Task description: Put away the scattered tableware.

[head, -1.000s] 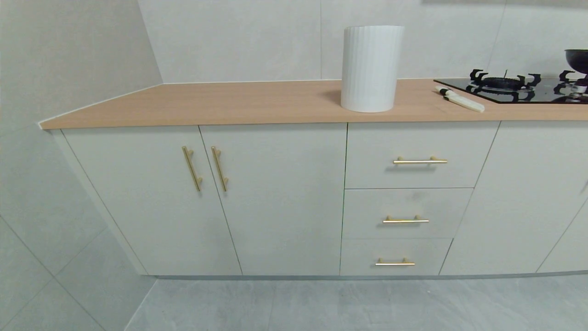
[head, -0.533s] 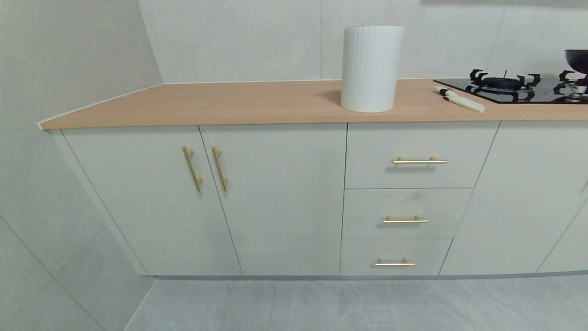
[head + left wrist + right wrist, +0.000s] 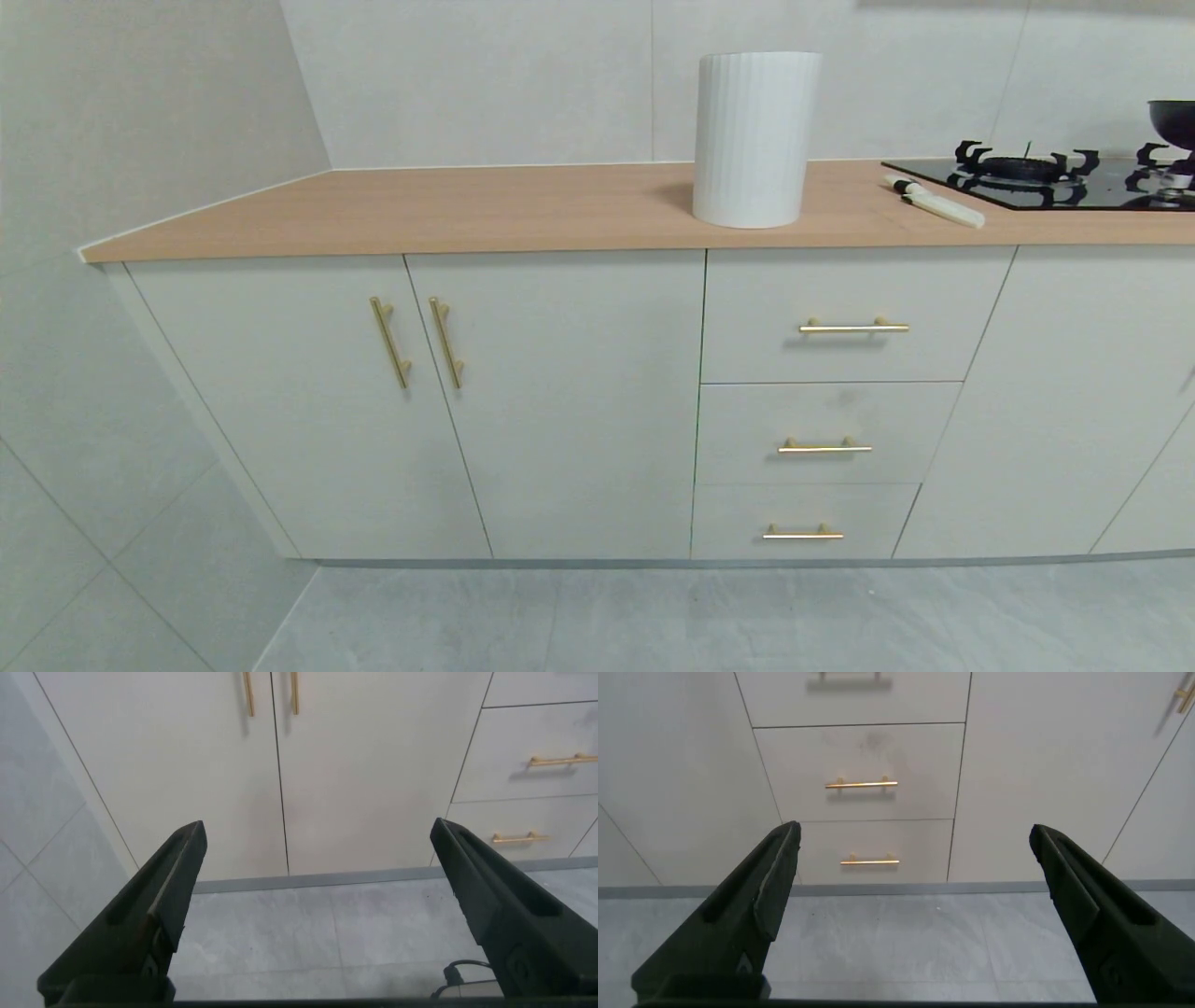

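Left claw [image 3: 318, 833]: fingers spread wide apart, nothing between them. It hangs low over the grey tiled floor [image 3: 318, 933]. Just beyond its tips runs the plinth strip [image 3: 374, 875] at the foot of the cabinets. Straight ahead and rising above it are the double doors [image 3: 280, 775], shut, with a pair of upright brass handles [image 3: 249, 693].

Right claw [image 3: 915, 833]: fingers likewise wide apart and empty, also low over the floor. Ahead of it is the drawer stack [image 3: 864, 765], all fronts closed. The middle drawer's brass bar [image 3: 862, 785] is dead ahead between the tips, with the bottom drawer's bar [image 3: 869, 861] below that. A plain cabinet door [image 3: 1046, 775] stands beyond its outer finger.

Above and beyond both claws is a wood-tone countertop [image 3: 467, 210], which meets the side wall in a corner past the left claw's side. On it, over the seam between doors and drawers, a ribbed white canister [image 3: 752, 140] stands upright.

Task item: a white utensil [image 3: 934, 202] with a dark band near one end lies flat on the counter, up past the right claw. It is apart from the canister and just beside the black glass hob [image 3: 1046, 187]. I cannot tell what kind of utensil it is.

Farther back, a dark pot [image 3: 1174, 121] sits at the hob's far edge. Pale grey wall tiles [image 3: 513, 84] run behind everything.
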Available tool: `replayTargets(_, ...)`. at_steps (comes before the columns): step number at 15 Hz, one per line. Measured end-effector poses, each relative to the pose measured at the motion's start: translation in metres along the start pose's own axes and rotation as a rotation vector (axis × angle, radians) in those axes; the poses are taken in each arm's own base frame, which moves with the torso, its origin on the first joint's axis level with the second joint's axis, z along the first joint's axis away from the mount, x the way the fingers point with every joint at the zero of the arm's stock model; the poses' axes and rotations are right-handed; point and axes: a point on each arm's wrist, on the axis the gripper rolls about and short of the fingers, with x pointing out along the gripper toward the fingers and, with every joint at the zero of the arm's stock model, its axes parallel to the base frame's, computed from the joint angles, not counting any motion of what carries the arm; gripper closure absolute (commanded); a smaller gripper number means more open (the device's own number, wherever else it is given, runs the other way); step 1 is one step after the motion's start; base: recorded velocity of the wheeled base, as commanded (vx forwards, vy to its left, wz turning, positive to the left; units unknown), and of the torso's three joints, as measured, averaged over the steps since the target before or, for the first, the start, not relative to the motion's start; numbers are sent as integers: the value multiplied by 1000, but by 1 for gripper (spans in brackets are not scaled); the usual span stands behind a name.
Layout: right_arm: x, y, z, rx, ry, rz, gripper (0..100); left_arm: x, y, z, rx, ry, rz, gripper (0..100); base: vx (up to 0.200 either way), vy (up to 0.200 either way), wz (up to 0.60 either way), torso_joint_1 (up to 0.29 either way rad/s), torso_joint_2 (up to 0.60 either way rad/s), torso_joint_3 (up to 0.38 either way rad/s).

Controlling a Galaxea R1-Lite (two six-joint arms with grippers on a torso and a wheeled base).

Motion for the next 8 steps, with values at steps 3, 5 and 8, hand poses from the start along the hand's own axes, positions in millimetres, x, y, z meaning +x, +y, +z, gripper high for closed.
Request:
replayTargets(3,0,0,0,0,1,-1,0,0,0,0,-1,0,0,0,0,0,0,0,0,0)
replayTargets(5,0,0,0,0,2,0,0,0,0,0,3,0,0,0,0,0,0,0,0,0)
replayTargets(8,0,0,0,1,3,0,0,0,0,0,2,0,0,0,0,0,0,0,0,0)
